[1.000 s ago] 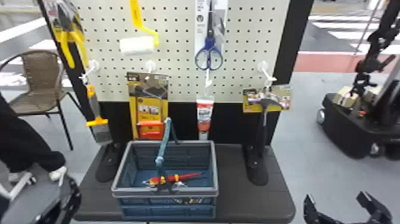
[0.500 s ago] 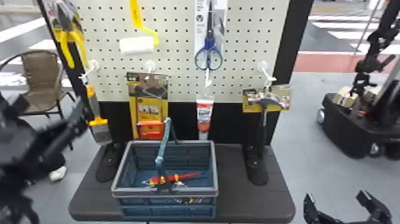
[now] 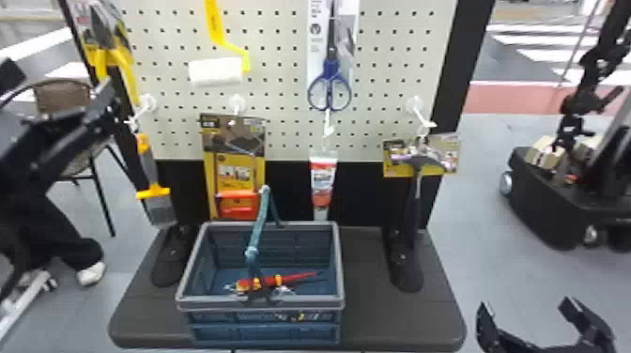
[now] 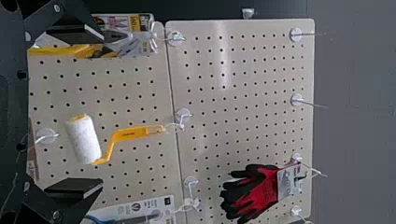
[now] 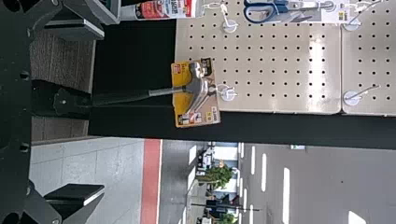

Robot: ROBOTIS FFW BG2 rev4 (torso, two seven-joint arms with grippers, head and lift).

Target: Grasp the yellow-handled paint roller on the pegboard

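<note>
**A:** Far left, the left arm (image 3: pixel 51 136) is raised beside the pegboard (image 3: pixel 281 122), showing as a dark shape next to the packaged yellow pliers (image 3: pixel 108 51).

**B:** Its wrist camera shows the left gripper (image 4: pixel 100 109) with fingers spread wide and nothing between them. It's facing the board.

**A:** Here's the one that matters, the yellow-handled paint roller (image 3: pixel 215 71). It hangs high on the board, left of centre, with the handle up on a white hook and the white sleeve at the bottom. It's well apart from that arm, and nothing touches it.

**B:** Below it hangs a yellow carded tool pack (image 3: pixel 234 164). In front of that, on the black table (image 3: pixel 399 319), sits the blue basket (image 3: pixel 188 281) with its handle standing up. A red-handled screwdriver (image 3: pixel 274 280) lies inside.

**A:** Moving right, blue scissors (image 3: pixel 329 87) hang on their card up top, with a tube (image 3: pixel 323 183) hanging beneath them.

**B:** Then the hammer (image 3: pixel 418 162) on the board's right side, head on its card and shaft pointing down.

**A:** Down in the bottom right corner, off the table's edge, is the right gripper (image 3: pixel 535 324). Its fingers are parted and hold nothing.
</note>
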